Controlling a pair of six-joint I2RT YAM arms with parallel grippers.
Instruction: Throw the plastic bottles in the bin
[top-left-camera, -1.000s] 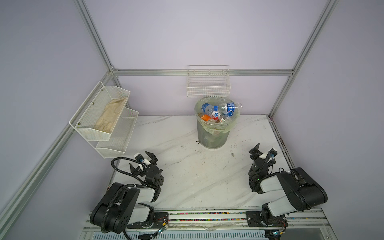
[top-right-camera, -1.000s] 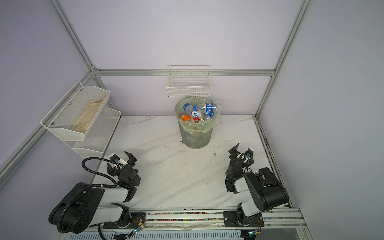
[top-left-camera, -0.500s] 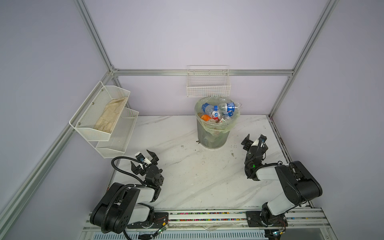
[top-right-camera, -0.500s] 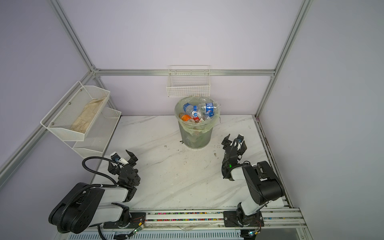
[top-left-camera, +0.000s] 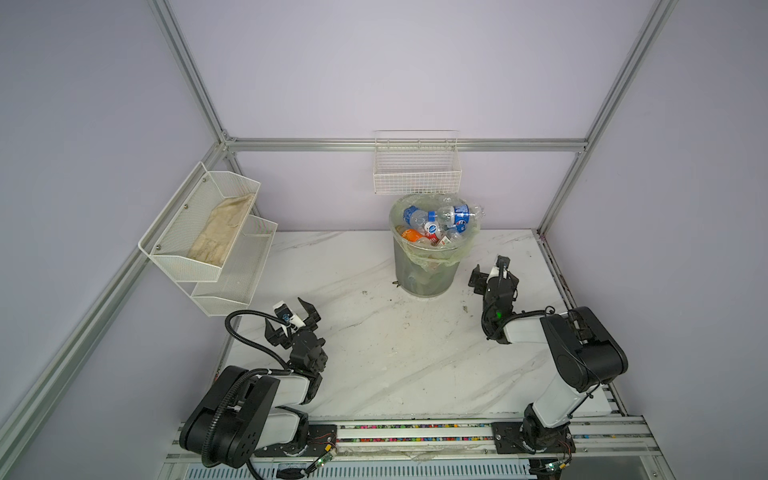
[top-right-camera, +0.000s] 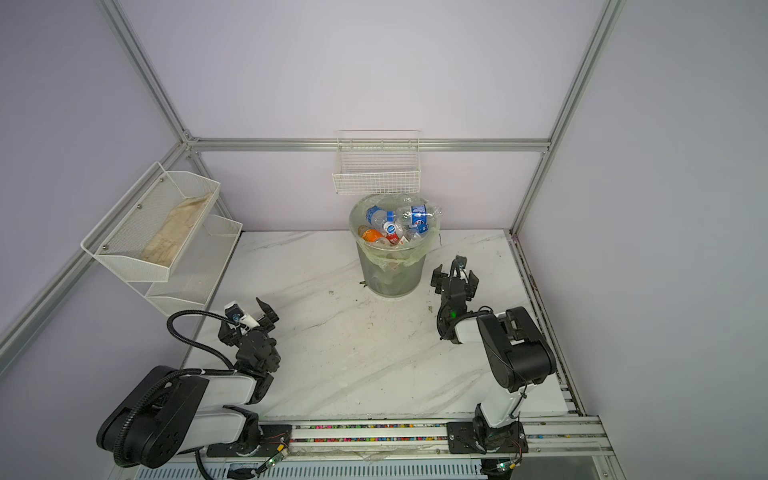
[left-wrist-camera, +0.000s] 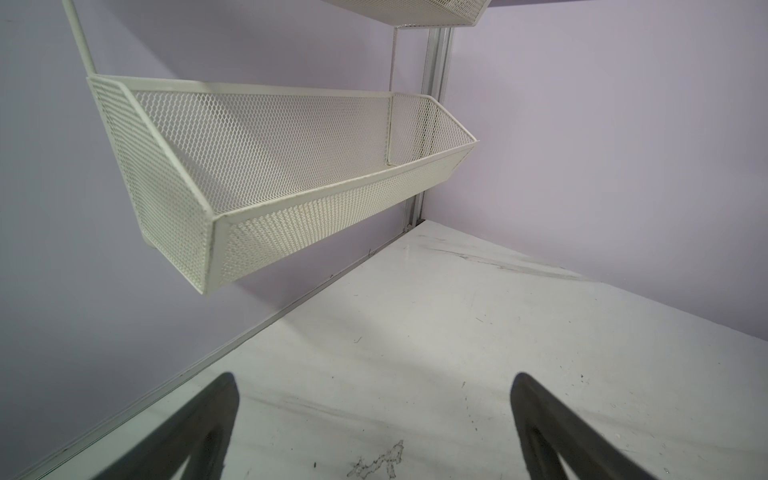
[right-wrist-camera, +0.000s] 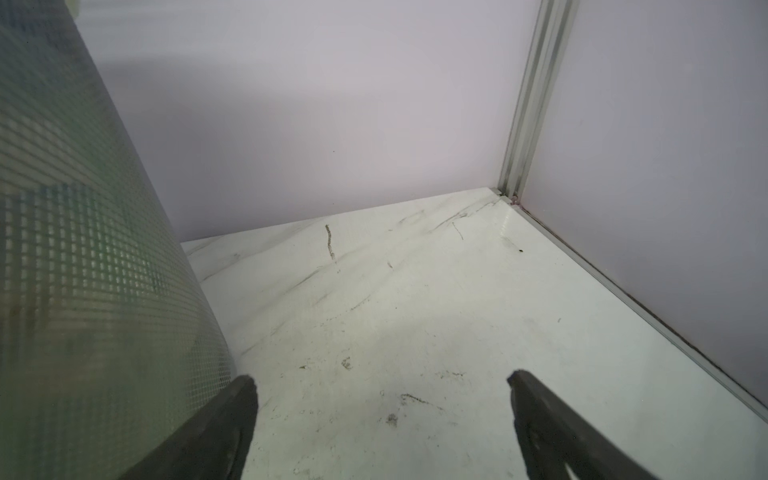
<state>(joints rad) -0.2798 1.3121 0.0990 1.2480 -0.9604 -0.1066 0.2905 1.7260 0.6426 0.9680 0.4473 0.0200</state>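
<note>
**Desk:** What's the biggest thing around your hands?

**Operator:** The marble table (top-left-camera: 395, 361). Both my arms sit low over it. Ahead of and above my left gripper (top-left-camera: 286, 316) hangs the two-tier mesh shelf (top-left-camera: 232, 284). From the left wrist camera the lower tier takes up the upper left of the view and the upper tier is cut off at the frame edge.

**Desk:** And the bin?

**Operator:** The bin (top-left-camera: 419, 278) stands just beside my right gripper (top-left-camera: 493, 276), on the side toward my other arm. The right wrist camera shows only its gridded wall, with the top out of frame, close against one finger (right-wrist-camera: 208, 436). I cannot tell whether they touch. A white wire basket (top-left-camera: 417, 176) hangs on the back wall above the bin, well beyond that gripper.

**Desk:** Anything in the shelf?

**Operator:** A pale cloth (top-left-camera: 220, 232) lies in the upper tier.

**Desk:** Are the hands holding anything?

**Operator:** No. Both are released, jaws spread wide, with only bare table between the fingers. The finger bases run out of both wrist views.

**Desk:** Bottles?

**Operator:** The plastic bottles (top-left-camera: 455, 214) are in the bin, heaped to the rim, above and beyond my right gripper. On top I make out blue labels, one orange and one red. Lower down, the grey wall and green liner (top-left-camera: 432, 257) blur everything, so I can't count them.

**Desk:** Anything smaller?

**Operator:** Dark smudges (right-wrist-camera: 390, 419) on the table between my right fingers.
</note>
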